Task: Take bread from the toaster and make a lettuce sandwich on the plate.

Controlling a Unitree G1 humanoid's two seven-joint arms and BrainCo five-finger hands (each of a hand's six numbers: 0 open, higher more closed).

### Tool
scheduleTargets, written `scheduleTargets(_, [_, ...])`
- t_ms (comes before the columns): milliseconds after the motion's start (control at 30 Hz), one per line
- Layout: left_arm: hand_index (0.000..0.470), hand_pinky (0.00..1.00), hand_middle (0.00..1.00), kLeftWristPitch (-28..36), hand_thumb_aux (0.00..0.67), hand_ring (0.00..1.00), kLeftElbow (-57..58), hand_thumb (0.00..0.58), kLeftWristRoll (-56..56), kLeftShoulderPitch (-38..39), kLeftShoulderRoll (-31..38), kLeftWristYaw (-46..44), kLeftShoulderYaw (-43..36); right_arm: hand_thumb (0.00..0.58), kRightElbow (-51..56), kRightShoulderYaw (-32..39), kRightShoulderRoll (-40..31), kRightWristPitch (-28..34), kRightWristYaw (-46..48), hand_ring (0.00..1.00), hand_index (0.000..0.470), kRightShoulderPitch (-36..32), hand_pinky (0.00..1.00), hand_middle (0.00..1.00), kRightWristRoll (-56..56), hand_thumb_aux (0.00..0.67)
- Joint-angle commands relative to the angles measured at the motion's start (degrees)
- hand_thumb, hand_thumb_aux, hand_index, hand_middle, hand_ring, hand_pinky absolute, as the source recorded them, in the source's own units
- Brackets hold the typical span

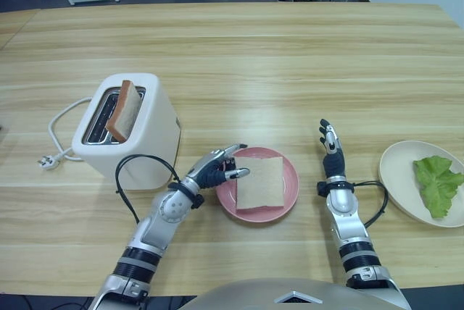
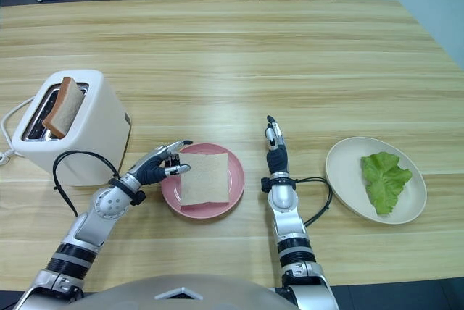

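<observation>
- A white toaster (image 1: 134, 132) is being shown standing on the left part of the wooden table (image 1: 290, 71), with its white power cord (image 1: 56, 127) lying looped to its left.
- One slice of bread (image 1: 125, 111) is being held upright in the toaster slot, tilted and sticking out well above the top.
- A second bread slice (image 1: 259, 183) is being carried flat by the pink plate (image 1: 293, 183), which is sitting just right of the toaster, near the table's front edge.
- The left hand (image 1: 217, 169) is being held low over the pink plate's left rim, between toaster and plate. Its fingers are being kept loosely spread and lightly bent, the tips reaching the left edge of the flat slice. Nothing is being pinched, and whether the tips are touching the bread cannot be told.
- The right hand (image 1: 330, 152) is being held just right of the pink plate, apart from it. Its fingers are being kept straight and pressed together, pointing away across the table, with nothing in them.
- A lettuce leaf (image 1: 437, 183) is being held by a cream plate (image 1: 399, 172) at the right edge, well apart from the pink plate.
</observation>
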Motion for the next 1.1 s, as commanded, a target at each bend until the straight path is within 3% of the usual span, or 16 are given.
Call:
scheduleTargets(33, [0.0, 0.0, 0.0, 1.99, 0.0, 0.0, -2.77, 0.0, 11.69, -0.74, 1.92, 8.27, -0.54, 0.0, -0.71, -0.22, -0.13, 0.89, 0.2, 0.0, 0.0, 0.25, 0.0, 0.0, 0.31, 0.0])
scheduleTargets(200, [0.0, 0.0, 0.0, 2.66, 0.0, 0.0, -4.39, 0.0, 26.94, -2.22, 5.34, 27.63, 0.71, 0.0, -2.44, 0.04, -0.29, 0.98, 0.06, 0.0, 0.0, 0.67, 0.0, 0.0, -0.3, 0.0])
scheduleTargets(300, [0.0, 0.0, 0.0, 1.86, 0.0, 0.0, -7.34, 0.0, 28.91, -1.08, 6.0, 35.18, 2.29, 0.0, -6.21, 0.37, -1.64, 0.37, -0.56, 0.0, 0.0, 1.65, 0.0, 0.0, -2.48, 0.0])
scheduleTargets(433, [0.0, 0.0, 0.0, -4.9, 0.0, 0.0, -7.52, 0.0, 16.49, 0.75, 2.27, 38.85, 3.97, 0.0, -21.46, -2.19, -6.74, -2.01, -2.46, 0.0, 0.0, 5.51, 0.0, 0.0, -9.38, 0.0])
scheduleTargets(633, [0.0, 0.0, 0.0, -11.42, 0.0, 0.0, 1.27, 0.0, -2.52, 3.12, -5.91, 35.68, 4.53, 0.0, -39.56, -21.94, -18.67, 2.2, -12.56, 0.0, 0.0, 11.23, 0.0, 0.0, -28.83, 0.0])
scheduleTargets(700, [0.0, 0.0, 0.0, -12.46, 0.0, 0.0, 3.09, 0.0, -5.38, 3.78, -7.67, 34.8, 4.87, 0.0, -38.31, -26.35, -24.05, 6.22, -14.87, 0.0, 0.0, 14.24, 0.0, 0.0, -38.14, 0.0])
scheduleTargets(800, [0.0, 0.0, 0.0, -12.96, 0.0, 0.0, 4.15, 0.0, -6.27, 4.21, -8.91, 34.34, 5.74, 0.0, -31.83, -27.54, -29.3, 12.28, -16.39, 0.0, 0.0, 17.44, 0.0, 0.0, -47.14, 0.0])
scheduleTargets(900, [0.0, 0.0, 0.0, -12.95, 0.0, 0.0, 4.76, 0.0, -6.55, 4.26, -9.8, 33.89, 6.38, 0.0, -20.71, -24.2, -32.99, 16.33, -16.41, 0.0, 0.0, 18.29, 0.0, 0.0, -50.86, 0.0])
scheduleTargets(1100, [0.0, 0.0, 0.0, -12.84, 0.0, 0.0, 5.14, 0.0, -5.46, 4.37, -10.92, 33.16, 6.91, 0.0, -3.26, -16.35, -37.57, 18.75, -17.19, 0.0, 0.0, 15.95, 0.0, 0.0, -50.12, 0.0])
